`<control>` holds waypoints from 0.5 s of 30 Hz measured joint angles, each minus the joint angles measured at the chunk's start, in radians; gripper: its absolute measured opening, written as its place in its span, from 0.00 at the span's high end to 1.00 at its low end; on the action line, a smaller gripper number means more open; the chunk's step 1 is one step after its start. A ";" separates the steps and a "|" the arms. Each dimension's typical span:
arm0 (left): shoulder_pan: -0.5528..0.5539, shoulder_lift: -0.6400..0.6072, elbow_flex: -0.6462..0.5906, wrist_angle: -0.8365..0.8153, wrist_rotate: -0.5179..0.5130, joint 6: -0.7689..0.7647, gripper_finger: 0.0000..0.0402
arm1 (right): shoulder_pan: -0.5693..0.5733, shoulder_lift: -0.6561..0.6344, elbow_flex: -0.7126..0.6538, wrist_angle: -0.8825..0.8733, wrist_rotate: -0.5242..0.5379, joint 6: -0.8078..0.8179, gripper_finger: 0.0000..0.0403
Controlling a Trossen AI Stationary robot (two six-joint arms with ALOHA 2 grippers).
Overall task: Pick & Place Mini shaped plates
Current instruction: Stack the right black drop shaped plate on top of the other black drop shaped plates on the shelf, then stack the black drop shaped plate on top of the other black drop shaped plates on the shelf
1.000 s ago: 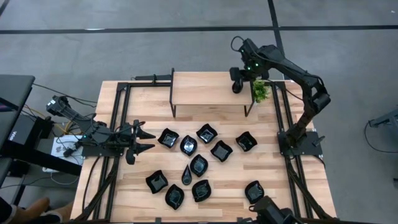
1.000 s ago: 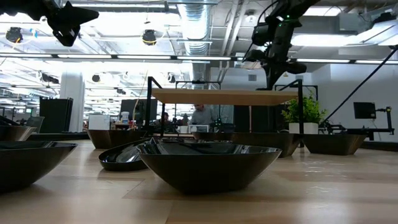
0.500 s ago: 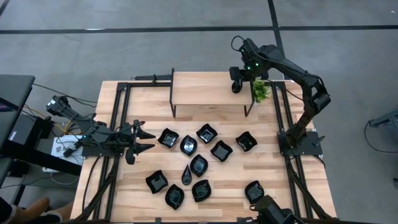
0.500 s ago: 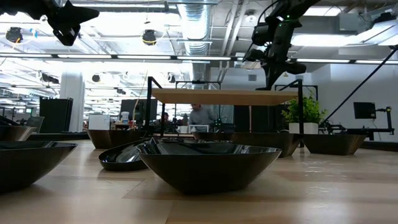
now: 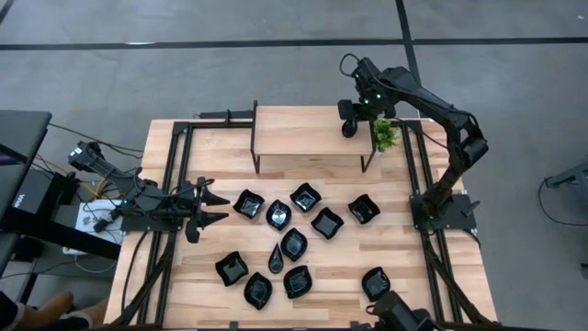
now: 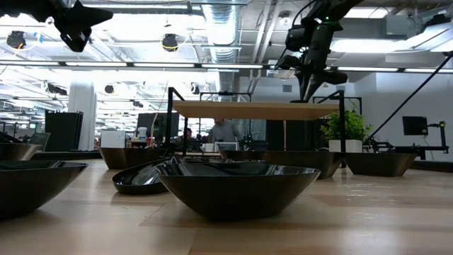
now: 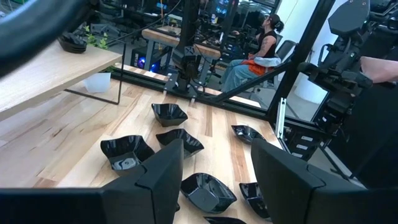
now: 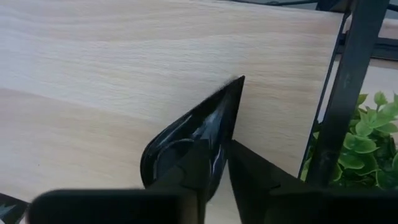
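Observation:
Several glossy black mini shaped plates [image 5: 285, 244] rest on the wooden table, between the arms. One teardrop plate [image 8: 193, 134] is over the right end of the raised wooden shelf [image 5: 312, 133], with its tip pointing away from my right gripper [image 8: 227, 162]. That gripper points steeply down there, opening around the plate's rim. My left gripper [image 5: 213, 207] hangs level over the table's left side, open and holding nothing. My right gripper has the teardrop plate's rim at its wide end [image 8: 222, 134] between its two fingers, one on the inner side and one outside. The fingers come from above, slanting down. Whether the plate's underside rests on the shelf top, I cannot tell.
A small green plant [image 5: 384, 136] stands just right of the shelf's black end post [image 8: 348, 87], close to my right gripper. Black frame rails run along the table's left and right sides. In the low view, large plates [image 6: 237, 188] fill the foreground, and people sit in the room beyond.

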 joint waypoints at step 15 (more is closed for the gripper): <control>0.000 0.000 0.000 0.006 0.000 -0.018 0.52 | 0.021 -0.124 0.001 -0.061 -0.033 -0.093 0.82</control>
